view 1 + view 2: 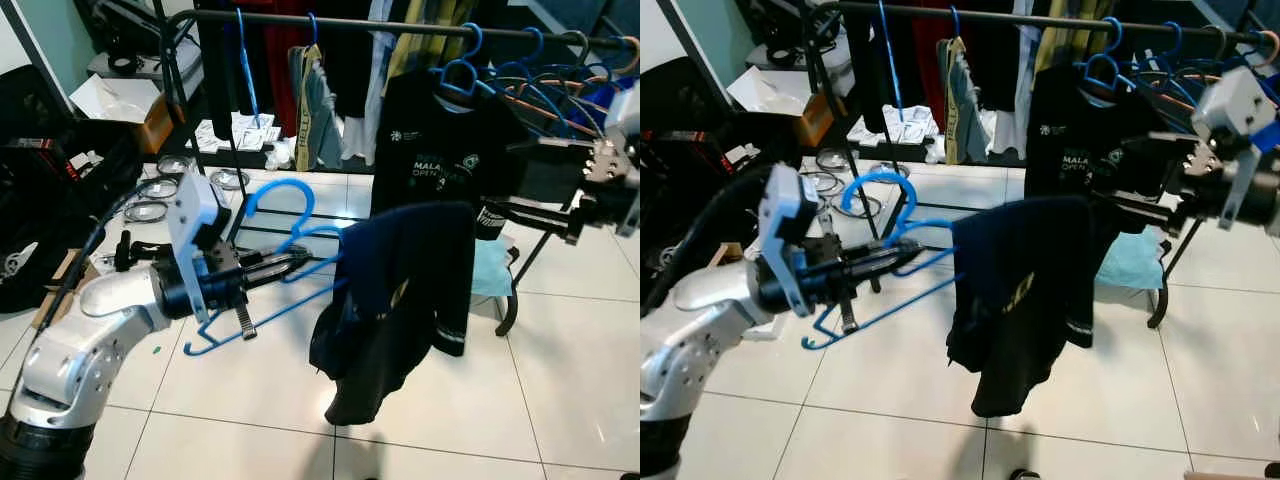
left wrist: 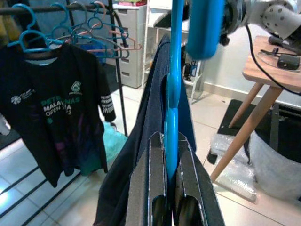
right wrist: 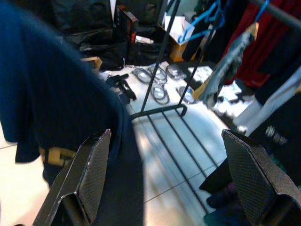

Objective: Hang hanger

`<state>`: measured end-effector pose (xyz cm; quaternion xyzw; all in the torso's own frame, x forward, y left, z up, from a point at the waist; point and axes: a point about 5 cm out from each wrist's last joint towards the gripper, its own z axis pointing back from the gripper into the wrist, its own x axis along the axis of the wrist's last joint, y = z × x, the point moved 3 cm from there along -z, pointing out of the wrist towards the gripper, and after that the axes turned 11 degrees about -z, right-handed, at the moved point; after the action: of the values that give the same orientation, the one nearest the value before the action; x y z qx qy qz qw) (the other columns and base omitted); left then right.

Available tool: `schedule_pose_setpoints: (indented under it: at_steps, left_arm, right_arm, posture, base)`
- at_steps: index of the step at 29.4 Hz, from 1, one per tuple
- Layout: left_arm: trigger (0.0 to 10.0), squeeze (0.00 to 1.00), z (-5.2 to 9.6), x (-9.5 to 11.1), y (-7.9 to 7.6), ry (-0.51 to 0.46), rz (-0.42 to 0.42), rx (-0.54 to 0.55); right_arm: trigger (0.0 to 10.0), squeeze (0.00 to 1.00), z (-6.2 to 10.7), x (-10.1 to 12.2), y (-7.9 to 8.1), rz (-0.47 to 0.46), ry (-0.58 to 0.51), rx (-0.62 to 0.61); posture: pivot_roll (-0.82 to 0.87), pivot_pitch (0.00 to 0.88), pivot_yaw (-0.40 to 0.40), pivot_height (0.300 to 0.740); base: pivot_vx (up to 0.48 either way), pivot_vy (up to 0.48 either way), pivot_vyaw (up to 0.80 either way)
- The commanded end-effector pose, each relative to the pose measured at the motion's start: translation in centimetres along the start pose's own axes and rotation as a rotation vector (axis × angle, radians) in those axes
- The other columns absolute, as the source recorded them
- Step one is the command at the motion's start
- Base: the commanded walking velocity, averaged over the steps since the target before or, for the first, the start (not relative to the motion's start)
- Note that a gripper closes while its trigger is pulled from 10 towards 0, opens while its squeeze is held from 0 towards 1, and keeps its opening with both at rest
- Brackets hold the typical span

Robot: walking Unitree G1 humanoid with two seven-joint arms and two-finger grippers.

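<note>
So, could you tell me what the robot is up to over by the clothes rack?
The left gripper is shut on a bright blue plastic hanger with a dark navy shirt draped over its far end, holding it out level in front of the black metal clothes rail. The right gripper is open beside the shirt, touching nothing. The hanger is not on the rail yet; a black printed T-shirt already hangs there.
</note>
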<state>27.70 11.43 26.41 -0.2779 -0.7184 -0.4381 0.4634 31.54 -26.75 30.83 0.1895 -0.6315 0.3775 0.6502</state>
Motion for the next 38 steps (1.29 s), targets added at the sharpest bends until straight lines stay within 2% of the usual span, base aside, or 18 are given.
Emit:
schedule_pose_setpoints:
  at_steps: [1, 2, 4, 5, 8, 14, 15, 16, 21, 22, 23, 24, 26, 27, 38]
  left_arm:
    - [1.4, 0.0, -0.1, 1.4, 0.3, -0.065, -0.006, -0.012]
    - [1.5, 0.0, -0.1, 2.1, 0.7, -0.094, -0.011, -0.018]
    - [1.5, 0.0, -0.1, 2.1, 0.7, -0.094, -0.011, -0.018]
    - [1.7, 0.0, -0.2, 2.9, 1.2, -0.119, -0.018, -0.022]
    - [2.2, 0.0, -0.3, 3.9, 1.8, -0.156, -0.032, -0.039]
    - [2.8, 0.0, -0.4, 4.3, 2.0, -0.176, -0.03, -0.059]
    - [3.9, 0.0, -0.6, 4.4, 1.9, -0.188, -0.022, -0.072]
    - [4.4, 0.0, -0.7, 4.4, 1.8, -0.194, -0.017, -0.082]
    - [5.1, 0.0, -0.7, 4.5, 1.7, -0.203, -0.007, -0.096]
    - [6.2, 0.0, -0.7, 4.6, 1.6, -0.209, -0.003, -0.102]
    - [6.2, 0.0, -0.7, 4.6, 1.6, -0.209, -0.003, -0.102]
    - [6.6, 0.0, -0.7, 4.8, 1.6, -0.217, 0.001, -0.105]
    - [6.6, 0.0, -0.7, 4.8, 1.6, -0.217, 0.001, -0.105]
    - [6.8, 0.0, -0.7, 4.9, 1.7, -0.225, 0.003, -0.105]
    - [7.0, 0.0, -0.6, 5.9, 1.9, -0.274, 0.014, -0.1]
  right_arm:
    - [10.0, 0.0, 1.0, -0.7, 1.0, -0.07, -0.007, 0.077]
    - [10.0, 0.0, 1.6, -1.4, 1.7, -0.141, -0.018, 0.139]
    - [10.0, 0.0, 1.6, -1.4, 1.7, -0.141, -0.018, 0.139]
    - [10.0, 0.0, 2.2, -2.0, 1.9, -0.181, -0.024, 0.168]
    - [10.0, 0.0, 2.7, -2.2, 1.6, -0.211, -0.051, 0.171]
    - [10.0, 0.0, 2.7, -2.1, 1.6, -0.227, -0.074, 0.186]
    - [10.0, 0.0, 2.6, -2.3, 1.8, -0.236, -0.075, 0.199]
    - [10.0, 0.0, 2.4, -2.5, 2.0, -0.241, -0.073, 0.207]
    - [10.0, 0.0, 2.2, -2.6, 2.3, -0.244, -0.069, 0.217]
    - [9.9, 0.0, 2.0, -2.6, 2.4, -0.244, -0.068, 0.221]
    - [9.9, 0.0, 2.0, -2.6, 2.4, -0.244, -0.068, 0.221]
    - [3.9, 0.0, 1.9, -2.7, 2.5, -0.246, -0.063, 0.229]
    - [3.9, 0.0, 1.9, -2.7, 2.5, -0.246, -0.063, 0.229]
    - [0.0, 0.0, 1.7, -2.8, 2.6, -0.249, -0.057, 0.236]
    - [0.0, 0.0, 1.1, -3.5, 2.9, -0.256, -0.031, 0.253]
  posture:
    - [-0.08, 0.14, 0.03, 0.74]
    - [-0.08, 0.139, 0.031, 0.74]
    - [-0.08, 0.139, 0.031, 0.74]
    - [-0.08, 0.138, 0.031, 0.74]
    - [-0.08, 0.138, 0.033, 0.74]
    - [-0.08, 0.137, 0.035, 0.74]
    - [-0.08, 0.138, 0.036, 0.74]
    - [-0.08, 0.138, 0.035, 0.74]
    - [-0.08, 0.138, 0.034, 0.74]
    - [-0.08, 0.138, 0.031, 0.74]
    - [-0.08, 0.138, 0.031, 0.74]
    - [-0.08, 0.138, 0.03, 0.74]
    - [-0.08, 0.138, 0.03, 0.74]
    - [-0.08, 0.138, 0.028, 0.74]
    - [-0.08, 0.137, 0.025, 0.74]
  base:
    - [0.0, 0.0, 0.0]
    - [0.0, 0.0, 0.0]
    - [0.0, 0.0, 0.0]
    - [0.0, 0.0, 0.0]
    - [0.0, 0.0, 0.0]
    - [0.0, 0.0, 0.0]
    - [0.0, 0.0, 0.0]
    - [0.0, 0.0, 0.0]
    - [0.0, 0.0, 0.0]
    - [0.0, 0.0, 0.0]
    - [0.0, 0.0, 0.0]
    - [0.0, 0.0, 0.0]
    - [0.0, 0.0, 0.0]
    - [0.0, 0.0, 0.0]
    - [0.0, 0.0, 0.0]
